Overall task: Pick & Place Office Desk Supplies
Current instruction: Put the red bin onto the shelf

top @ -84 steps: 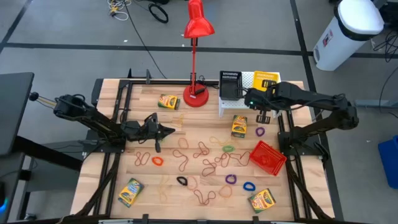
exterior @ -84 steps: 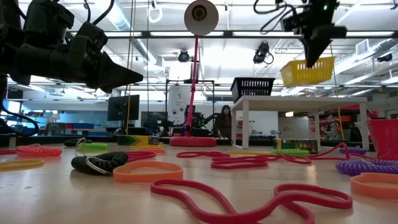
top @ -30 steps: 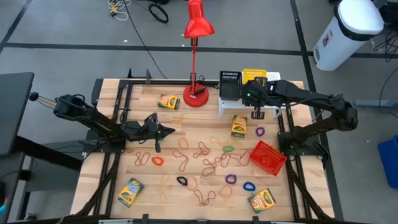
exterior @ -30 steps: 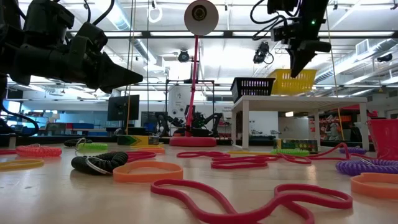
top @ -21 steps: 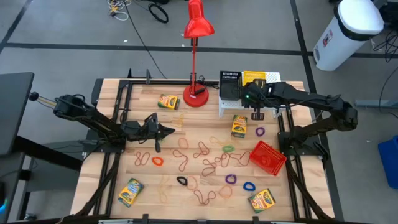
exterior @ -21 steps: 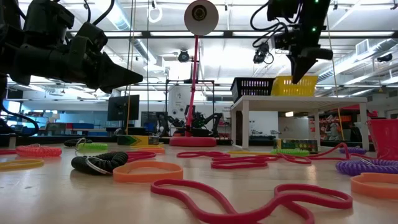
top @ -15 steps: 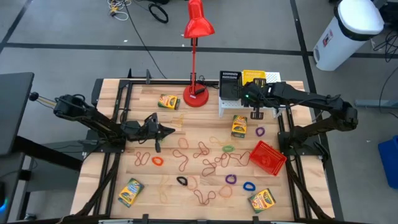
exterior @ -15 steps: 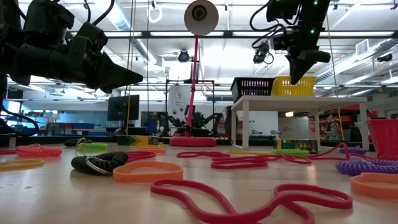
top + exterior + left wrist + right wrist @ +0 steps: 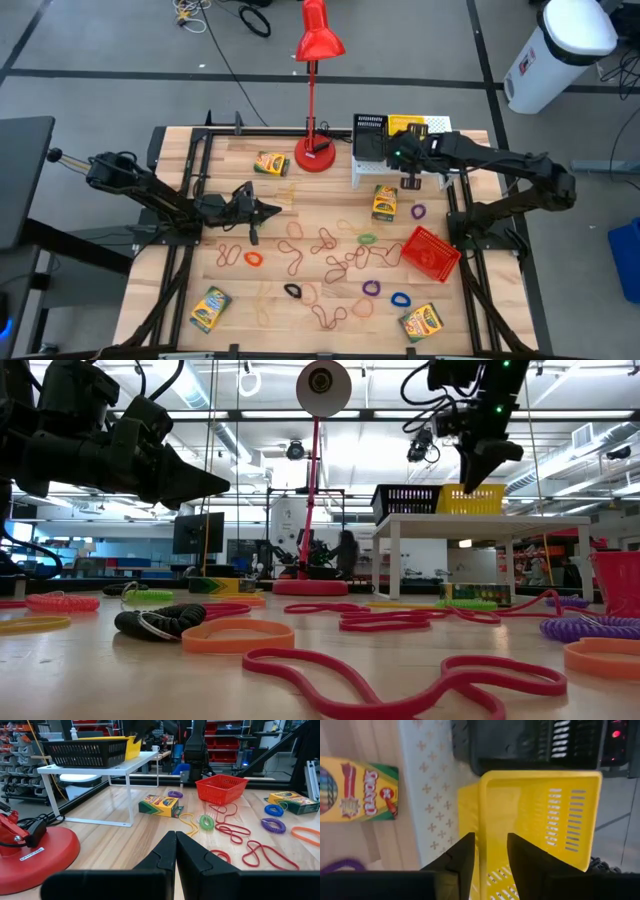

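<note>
The yellow mesh bin [image 9: 408, 122] [image 9: 475, 498] stands by its base on the white shelf [image 9: 470, 518], right beside the black mesh bin [image 9: 370, 135]. My right gripper [image 9: 491, 845] [image 9: 480, 472] is above it, pointing down and open. One finger is inside the bin's near wall [image 9: 481, 815] and one outside, with a gap showing. The red bin [image 9: 430, 252] sits tilted on the table. Crayon boxes [image 9: 385, 202] [image 9: 271, 163] [image 9: 210, 308] and coloured rubber bands [image 9: 330, 250] lie about the tabletop. My left gripper [image 9: 175, 851] [image 9: 265, 208] is shut, above the table's left middle.
The red desk lamp's base [image 9: 315, 155] and pole stand just left of the shelf. A crayon box [image 9: 357, 790] lies on the table right in front of the shelf. Another box [image 9: 422, 322] lies near the front right corner. Arm frames line both table sides.
My right gripper has lowered the yellow bin, which hung tilted just above the shelf a second ago. The bin now stands level on the shelf beside the black bin. The gripper has since edged slightly toward the table's left.
</note>
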You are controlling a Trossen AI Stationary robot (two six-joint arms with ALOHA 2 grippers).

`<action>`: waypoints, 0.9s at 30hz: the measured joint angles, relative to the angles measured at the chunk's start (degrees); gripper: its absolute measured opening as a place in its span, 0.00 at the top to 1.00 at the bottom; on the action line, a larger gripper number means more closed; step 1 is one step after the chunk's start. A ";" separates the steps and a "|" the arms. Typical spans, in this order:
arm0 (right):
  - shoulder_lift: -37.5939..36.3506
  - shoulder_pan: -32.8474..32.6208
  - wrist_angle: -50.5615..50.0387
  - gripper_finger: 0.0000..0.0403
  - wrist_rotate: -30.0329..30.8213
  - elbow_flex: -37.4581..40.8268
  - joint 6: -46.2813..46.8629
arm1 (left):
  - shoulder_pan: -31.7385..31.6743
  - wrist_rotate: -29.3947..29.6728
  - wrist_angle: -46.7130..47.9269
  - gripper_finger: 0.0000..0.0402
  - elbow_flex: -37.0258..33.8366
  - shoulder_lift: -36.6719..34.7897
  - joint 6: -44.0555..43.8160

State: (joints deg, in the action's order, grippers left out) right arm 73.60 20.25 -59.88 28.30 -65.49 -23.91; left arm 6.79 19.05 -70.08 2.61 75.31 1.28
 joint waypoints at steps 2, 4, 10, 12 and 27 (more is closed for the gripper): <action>-0.37 0.00 0.74 0.67 -0.10 0.00 0.07 | -0.01 0.00 0.00 0.95 0.00 -0.01 0.00; -0.81 -0.02 0.89 0.65 -0.31 0.00 0.63 | 0.00 0.00 0.00 0.95 0.00 -0.01 0.00; -2.57 -0.02 0.92 0.62 -0.44 0.00 2.70 | -0.02 0.00 0.00 0.95 0.00 -0.01 0.00; -3.61 -0.02 0.99 0.62 -0.37 -0.02 3.41 | -0.01 0.00 0.00 0.95 0.00 -0.01 0.04; -10.26 -15.29 1.04 0.98 -0.31 -0.04 14.45 | 0.00 -4.04 2.86 0.96 1.38 0.02 0.70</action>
State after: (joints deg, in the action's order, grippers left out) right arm 63.34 4.97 -58.84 28.00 -65.54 -9.47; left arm 6.79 15.01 -67.23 3.99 75.33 1.98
